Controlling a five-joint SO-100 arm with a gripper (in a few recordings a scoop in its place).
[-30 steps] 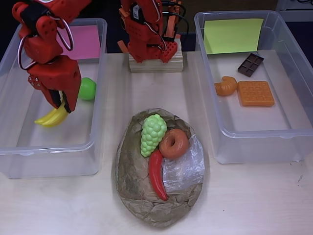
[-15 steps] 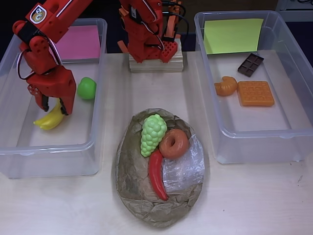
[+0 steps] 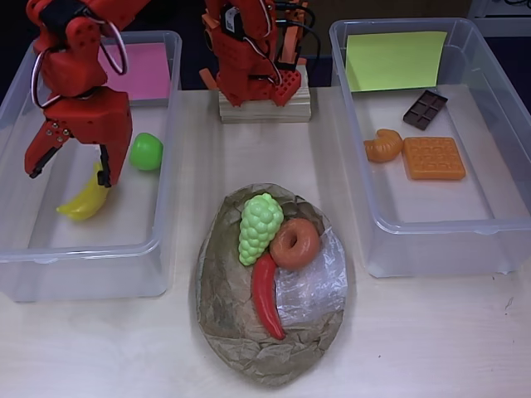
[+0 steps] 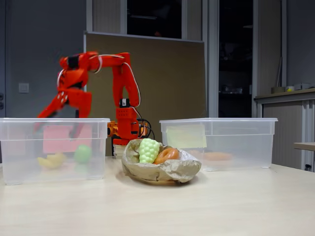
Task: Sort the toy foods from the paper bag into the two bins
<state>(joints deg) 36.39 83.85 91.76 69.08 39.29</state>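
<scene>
In the overhead view the red gripper is seen above the left bin, its two fingers spread wide apart with nothing held between them; the yellow bananas lie on the floor of that bin just under the nearer finger, and the green apple lies beside the gripper's body, to its right; a pink label is seen at the far end of this bin. In the fixed view the gripper is seen at the rim of the same bin, with the bananas and the apple showing dimly through the clear wall and the pink label behind them. The paper bag lies on the table between the two bins, toward the near edge; on it are found the green grapes, the brown donut touching the grapes on their right, and the red chili stretching from below the grapes toward the near side, beside the clear plastic patch. The right bin bears a yellow-green label at its far end; in it are laid the chocolate bar, the orange croissant and the waffle, the croissant just beside the waffle's left edge. The arm's base is mounted on a wooden block at the far side of the table, between the bins.
</scene>
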